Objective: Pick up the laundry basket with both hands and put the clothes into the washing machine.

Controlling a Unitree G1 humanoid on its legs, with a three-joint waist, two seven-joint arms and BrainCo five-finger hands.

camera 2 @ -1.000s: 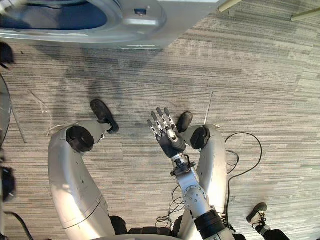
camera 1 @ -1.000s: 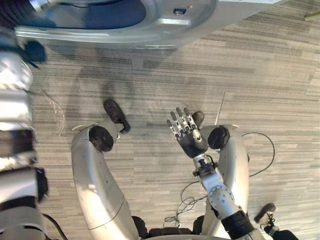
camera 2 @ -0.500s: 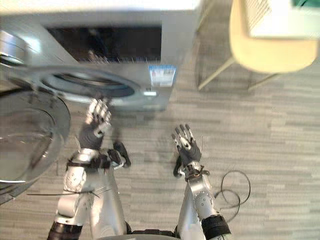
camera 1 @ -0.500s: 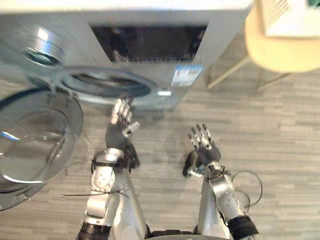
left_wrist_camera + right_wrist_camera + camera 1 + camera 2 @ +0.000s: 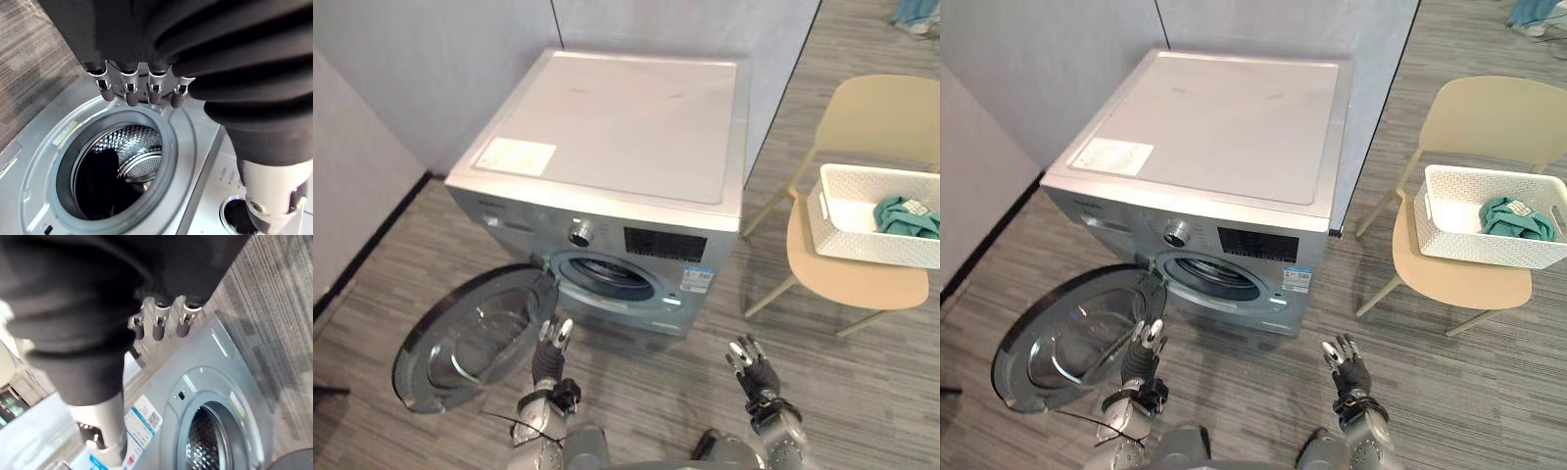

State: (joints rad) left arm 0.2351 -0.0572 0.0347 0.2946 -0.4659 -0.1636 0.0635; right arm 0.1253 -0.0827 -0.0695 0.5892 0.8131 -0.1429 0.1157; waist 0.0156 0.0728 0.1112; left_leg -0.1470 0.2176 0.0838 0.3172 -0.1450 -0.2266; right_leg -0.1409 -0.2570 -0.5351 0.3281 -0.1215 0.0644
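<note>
Washing machine door open (leftward)

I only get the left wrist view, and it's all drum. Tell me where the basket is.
Observer: The basket sits on a chair to the right of the washer, with green clothes inside.
Operator: Report both hands.
Observer: The left robot hand and the right robot hand are open and empty, low in front of the washer, well apart from the basket.
Operator: Give me the door.
Observer: The door is swung fully open to the washer's left.
</note>
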